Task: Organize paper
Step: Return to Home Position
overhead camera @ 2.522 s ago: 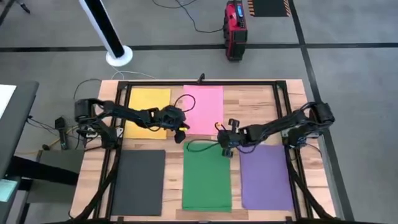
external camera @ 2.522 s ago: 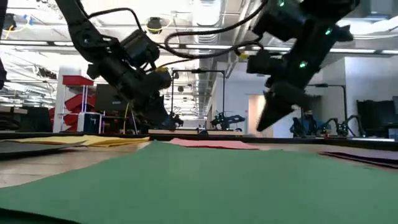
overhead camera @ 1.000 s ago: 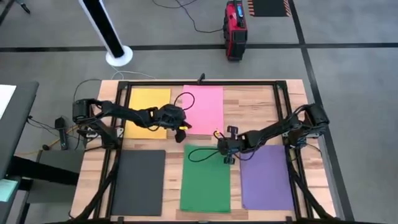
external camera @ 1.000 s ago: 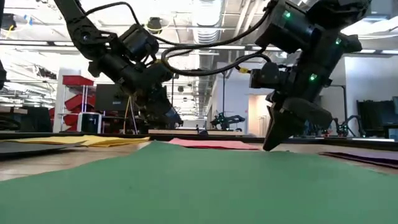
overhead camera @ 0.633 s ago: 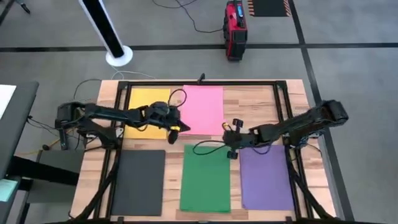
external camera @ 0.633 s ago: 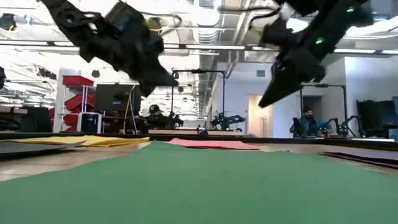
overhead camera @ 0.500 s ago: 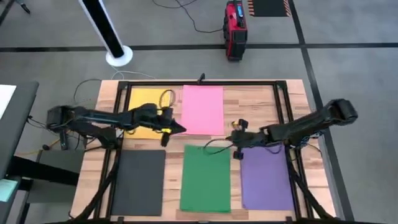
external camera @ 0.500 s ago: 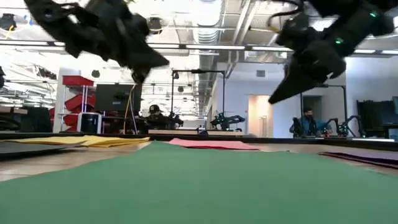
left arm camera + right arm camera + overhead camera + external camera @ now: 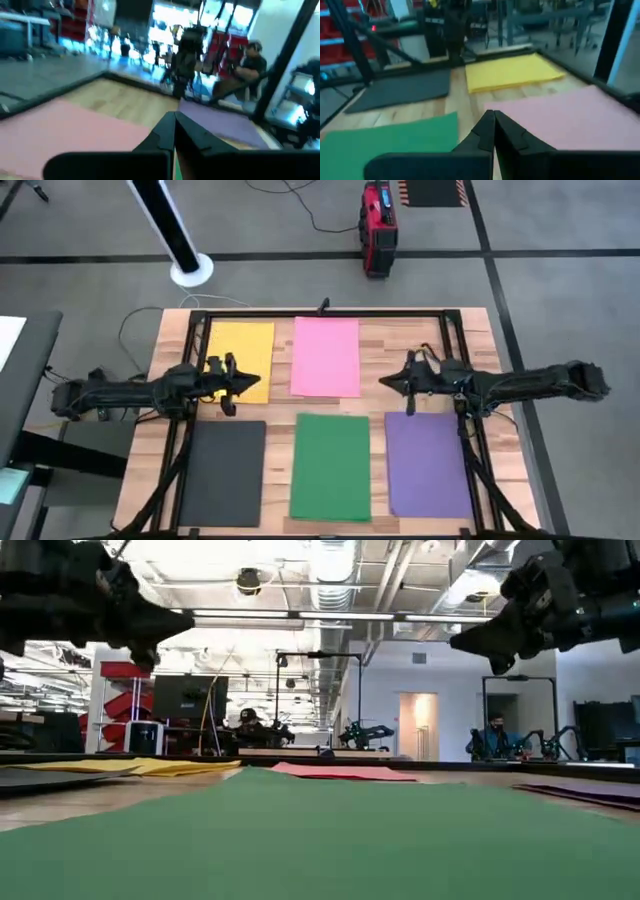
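Observation:
Five paper sheets lie flat on the wooden table: yellow (image 9: 240,360) and pink (image 9: 326,356) in the far row, black (image 9: 222,472), green (image 9: 330,466) and purple (image 9: 428,464) in the near row. My left gripper (image 9: 243,383) hangs shut above the yellow sheet's near right corner, pointing toward the table's right. My right gripper (image 9: 386,383) hangs shut over bare wood between the pink and purple sheets, pointing toward the left. In both wrist views the fingertips (image 9: 174,116) (image 9: 493,114) meet with nothing between them.
A black metal frame (image 9: 450,350) runs around the table's working area. Bare wood (image 9: 400,345) shows to the right of the pink sheet. A red device (image 9: 378,225) and a white pole base (image 9: 190,270) stand on the floor beyond the far edge.
My right gripper has risen from the green sheet's far right corner and drawn back toward the table's right edge. My left gripper has risen and drawn back from beside the pink sheet toward the left edge, over the yellow sheet. Both arms now stretch out level.

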Controlling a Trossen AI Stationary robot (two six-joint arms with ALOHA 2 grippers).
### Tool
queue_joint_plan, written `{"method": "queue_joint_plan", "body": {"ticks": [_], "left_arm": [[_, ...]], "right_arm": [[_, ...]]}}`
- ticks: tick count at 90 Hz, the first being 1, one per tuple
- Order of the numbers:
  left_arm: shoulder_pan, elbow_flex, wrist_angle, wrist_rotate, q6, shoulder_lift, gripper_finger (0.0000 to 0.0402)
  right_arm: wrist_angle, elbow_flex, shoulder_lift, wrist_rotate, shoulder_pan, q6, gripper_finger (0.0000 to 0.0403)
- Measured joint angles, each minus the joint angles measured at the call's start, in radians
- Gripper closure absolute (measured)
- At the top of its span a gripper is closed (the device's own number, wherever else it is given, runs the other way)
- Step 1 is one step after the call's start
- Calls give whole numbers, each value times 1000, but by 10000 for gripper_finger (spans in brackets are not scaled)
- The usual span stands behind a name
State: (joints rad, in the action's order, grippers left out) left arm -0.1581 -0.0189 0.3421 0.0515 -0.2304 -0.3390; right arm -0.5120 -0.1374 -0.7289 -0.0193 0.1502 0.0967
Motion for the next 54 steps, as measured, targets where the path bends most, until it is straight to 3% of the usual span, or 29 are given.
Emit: {"method": "queue_joint_plan", "body": {"ticks": [28, 33, 45, 54], "left_arm": [[0, -9, -253, 60, 20, 182, 402], [0, -8, -285, 66, 6, 219, 402], [1, -3, -306, 71, -2, 306, 402], [2, 5, -303, 79, -2, 339, 402]], "right_arm": [[1, 130, 286, -54, 77, 15, 403], [63, 128, 338, -14, 74, 15, 403], [317, 128, 429, 196, 43, 26, 403], [347, 128, 455, 262, 17, 26, 403]]}}
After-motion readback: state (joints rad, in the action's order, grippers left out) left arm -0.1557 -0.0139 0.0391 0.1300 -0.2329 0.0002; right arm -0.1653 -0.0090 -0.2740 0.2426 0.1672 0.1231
